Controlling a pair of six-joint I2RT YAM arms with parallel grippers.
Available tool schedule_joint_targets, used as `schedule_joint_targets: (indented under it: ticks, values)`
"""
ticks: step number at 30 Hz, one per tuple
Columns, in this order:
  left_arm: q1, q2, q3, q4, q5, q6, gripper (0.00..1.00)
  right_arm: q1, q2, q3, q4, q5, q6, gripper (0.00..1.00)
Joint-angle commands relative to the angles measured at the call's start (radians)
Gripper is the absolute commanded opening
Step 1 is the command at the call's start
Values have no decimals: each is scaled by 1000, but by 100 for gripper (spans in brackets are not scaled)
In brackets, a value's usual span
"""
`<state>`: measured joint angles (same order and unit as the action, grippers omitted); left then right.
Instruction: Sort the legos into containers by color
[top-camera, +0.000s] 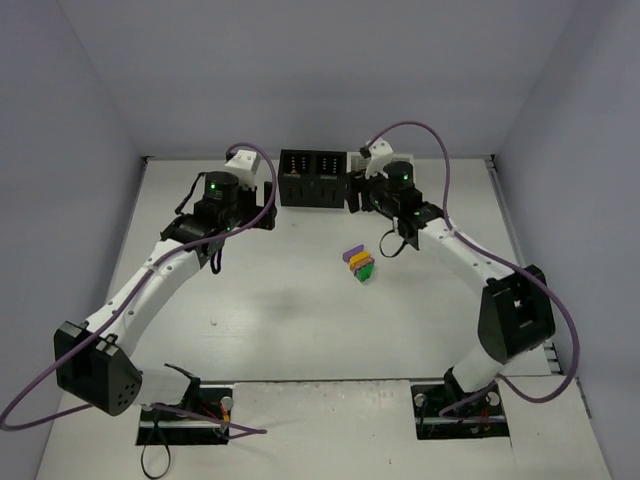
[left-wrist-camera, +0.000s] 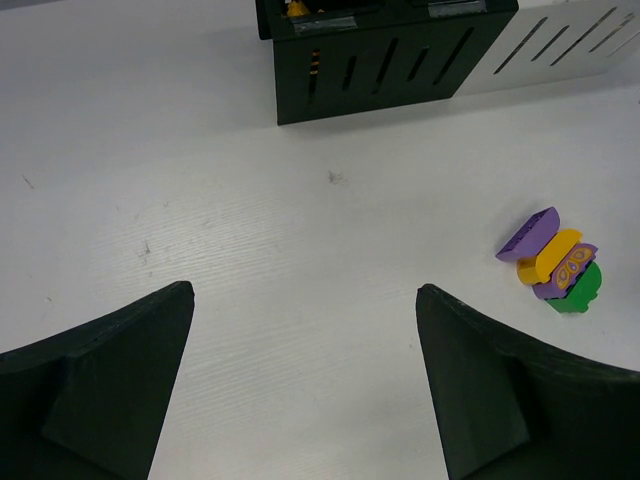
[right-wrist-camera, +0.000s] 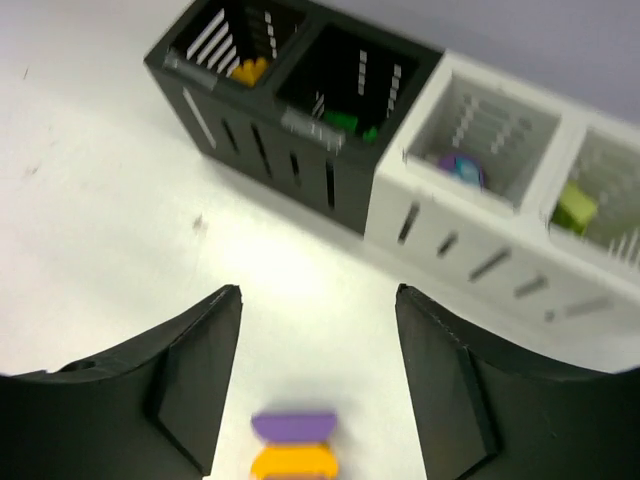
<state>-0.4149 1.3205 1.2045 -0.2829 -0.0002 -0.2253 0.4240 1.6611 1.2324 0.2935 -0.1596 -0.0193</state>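
Note:
A joined stack of legos (top-camera: 359, 263), purple, orange-yellow, purple and dark green, lies on the table right of centre. It shows at the right of the left wrist view (left-wrist-camera: 556, 262) and low between the fingers in the right wrist view (right-wrist-camera: 293, 446). The containers (top-camera: 312, 178) stand in a row at the back. In the right wrist view the black bins hold an orange-yellow brick (right-wrist-camera: 250, 70) and dark green bricks (right-wrist-camera: 343, 122); the white bins hold a purple brick (right-wrist-camera: 460, 168) and a lime brick (right-wrist-camera: 575, 208). My left gripper (left-wrist-camera: 305, 292) is open and empty. My right gripper (right-wrist-camera: 318, 292) is open, empty, above the table between bins and stack.
The table (top-camera: 280, 310) is white with grey walls on three sides. The right arm (top-camera: 470, 260) hides most of the white bins in the top view. The arm bases (top-camera: 190, 410) sit at the near edge.

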Motion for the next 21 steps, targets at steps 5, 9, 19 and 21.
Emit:
schedule_joint_targets:
  ticks: [5,9,19,21]
  values:
    - [10,-15,47,33,29,-5,86,-8,-222,-281,-40,14,127,65]
    - [10,-12,47,31,31,0,86,-10,-274,-385,-86,-10,193,65]
    - [5,22,49,27,49,4,86,-5,-296,-464,-137,-46,219,65]
    - [4,31,50,27,51,6,86,-7,-270,-465,-137,-49,213,65]
